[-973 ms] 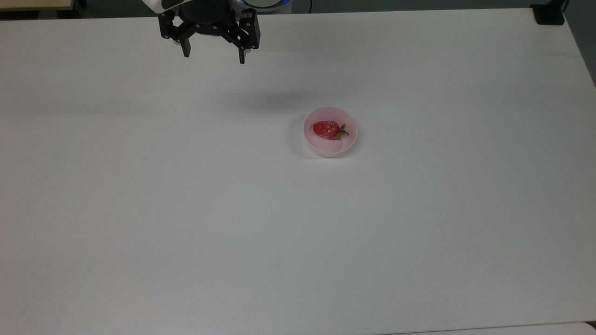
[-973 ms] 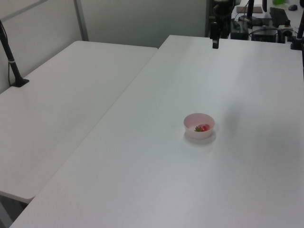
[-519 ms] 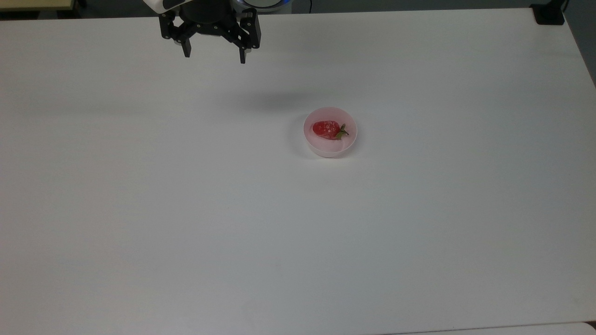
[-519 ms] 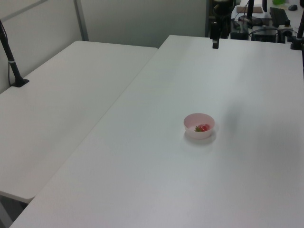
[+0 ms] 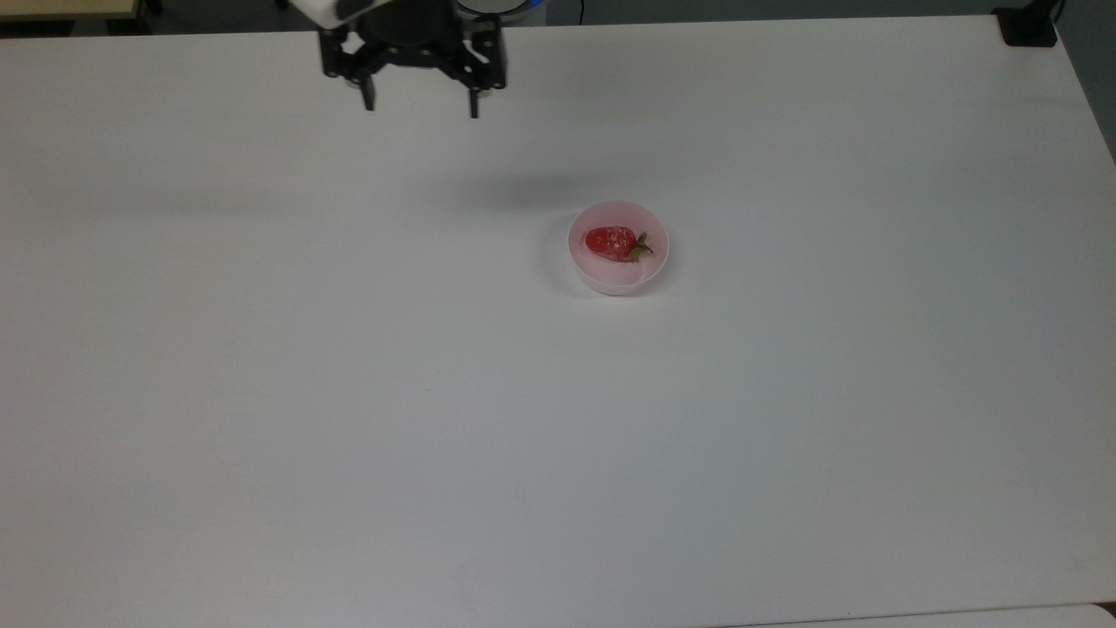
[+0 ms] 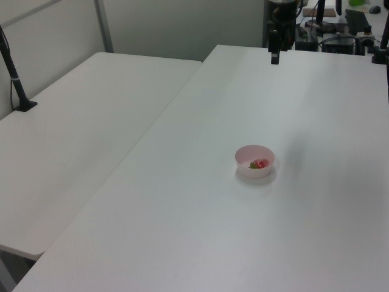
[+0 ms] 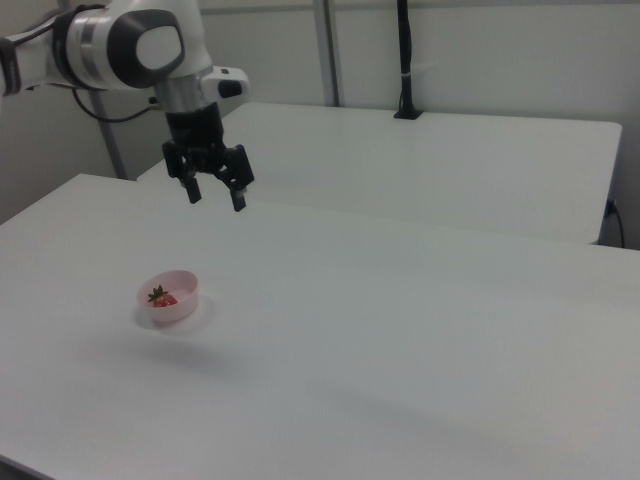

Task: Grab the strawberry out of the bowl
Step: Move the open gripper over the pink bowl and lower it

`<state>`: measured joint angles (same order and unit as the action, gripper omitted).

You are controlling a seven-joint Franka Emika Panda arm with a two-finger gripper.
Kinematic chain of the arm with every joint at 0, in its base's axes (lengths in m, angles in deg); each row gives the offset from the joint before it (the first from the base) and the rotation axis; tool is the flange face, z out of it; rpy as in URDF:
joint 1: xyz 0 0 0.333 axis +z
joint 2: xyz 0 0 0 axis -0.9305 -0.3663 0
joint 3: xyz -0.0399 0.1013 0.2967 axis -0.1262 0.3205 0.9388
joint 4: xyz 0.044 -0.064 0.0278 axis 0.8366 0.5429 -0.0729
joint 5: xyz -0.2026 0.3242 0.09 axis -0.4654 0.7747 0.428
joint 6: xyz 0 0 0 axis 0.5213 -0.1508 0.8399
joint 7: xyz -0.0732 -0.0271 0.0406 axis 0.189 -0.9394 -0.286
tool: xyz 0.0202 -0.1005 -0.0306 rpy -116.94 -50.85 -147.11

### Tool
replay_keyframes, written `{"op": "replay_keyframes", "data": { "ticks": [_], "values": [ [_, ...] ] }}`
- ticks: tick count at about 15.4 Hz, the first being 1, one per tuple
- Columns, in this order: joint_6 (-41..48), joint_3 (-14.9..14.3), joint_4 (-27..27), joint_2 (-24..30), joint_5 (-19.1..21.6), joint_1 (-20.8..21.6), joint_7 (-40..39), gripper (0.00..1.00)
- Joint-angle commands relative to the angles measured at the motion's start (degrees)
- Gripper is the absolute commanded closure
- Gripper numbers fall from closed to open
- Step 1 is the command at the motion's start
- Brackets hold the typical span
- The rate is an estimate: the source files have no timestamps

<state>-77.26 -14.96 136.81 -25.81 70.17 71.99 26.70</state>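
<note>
A pale pink bowl (image 5: 647,272) (image 6: 245,152) (image 7: 183,307) stands on the white table (image 5: 349,392), a little right of centre in the top view. Inside it lies the red strawberry (image 5: 610,242) (image 6: 260,163) (image 7: 166,298) on its side, its green cap toward the top view's right. My gripper (image 5: 421,109) (image 7: 215,198) (image 6: 275,59) hangs open and holds nothing, high above the table near its far edge, up and to the top view's left of the bowl. In the right view it floats above and right of the bowl.
A second white table (image 6: 79,140) adjoins at the left view's left, with a black post (image 6: 15,79) on it. A black clamp (image 5: 1029,26) sits at the top view's far right corner. Desk clutter (image 6: 346,24) lies beyond the far edge.
My gripper has shifted a little toward the top view's right, still high near the far edge and still open. The bowl and strawberry have not moved.
</note>
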Motion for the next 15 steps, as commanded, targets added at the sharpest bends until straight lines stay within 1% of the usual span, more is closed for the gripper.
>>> {"op": "replay_keyframes", "data": {
  "ticks": [1, 6, 9, 12, 15],
  "values": [
    [0.75, 0.02, 0.69, -0.57, 1.29, 5.38, -0.56, 0.00],
    [0.31, 0.02, 1.04, -3.65, 3.05, 12.24, -0.30, 0.00],
    [-1.61, 0.02, 1.13, -6.89, 3.05, 14.44, -0.82, 0.01],
    [-5.48, 0.02, 1.13, -11.20, 2.61, 16.20, -0.82, 0.12],
    [-7.07, 0.02, 1.57, -13.67, 2.35, 16.38, -0.82, 0.14]
  ]
}}
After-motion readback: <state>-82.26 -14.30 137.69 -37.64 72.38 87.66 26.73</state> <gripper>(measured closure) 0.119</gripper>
